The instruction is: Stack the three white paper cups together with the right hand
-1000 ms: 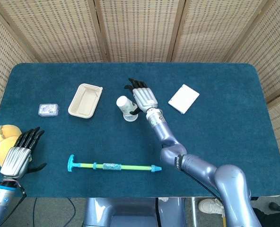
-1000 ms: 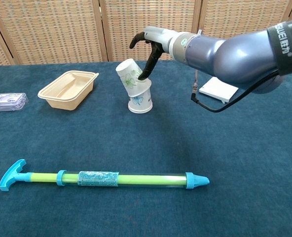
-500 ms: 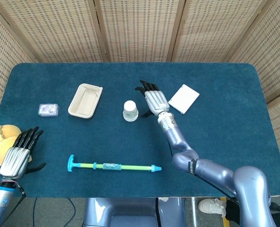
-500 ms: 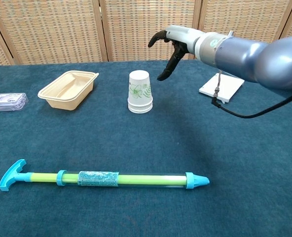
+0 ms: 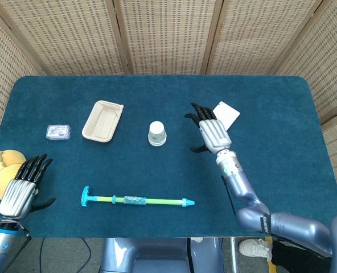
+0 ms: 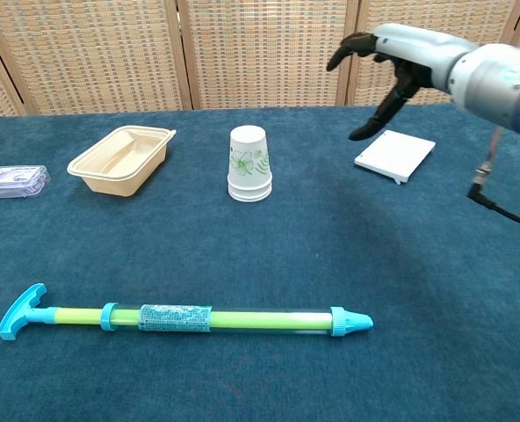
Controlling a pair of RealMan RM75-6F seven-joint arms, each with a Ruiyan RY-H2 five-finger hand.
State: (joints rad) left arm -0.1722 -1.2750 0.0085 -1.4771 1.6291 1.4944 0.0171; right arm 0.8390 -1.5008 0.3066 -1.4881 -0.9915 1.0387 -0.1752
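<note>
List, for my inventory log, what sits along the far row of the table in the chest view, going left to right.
Clear plastic box → beige food tray → stacked white paper cups → raised right hand → flat white box.

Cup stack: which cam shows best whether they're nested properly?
Chest view: the cup stack appears side-on, upside down, rims layered at the base. The head view shows its round top and only some of its side.

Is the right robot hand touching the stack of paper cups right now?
Apart. The chest view shows bare table between the right robot hand, raised near the white pad, and the cup stack.
</note>
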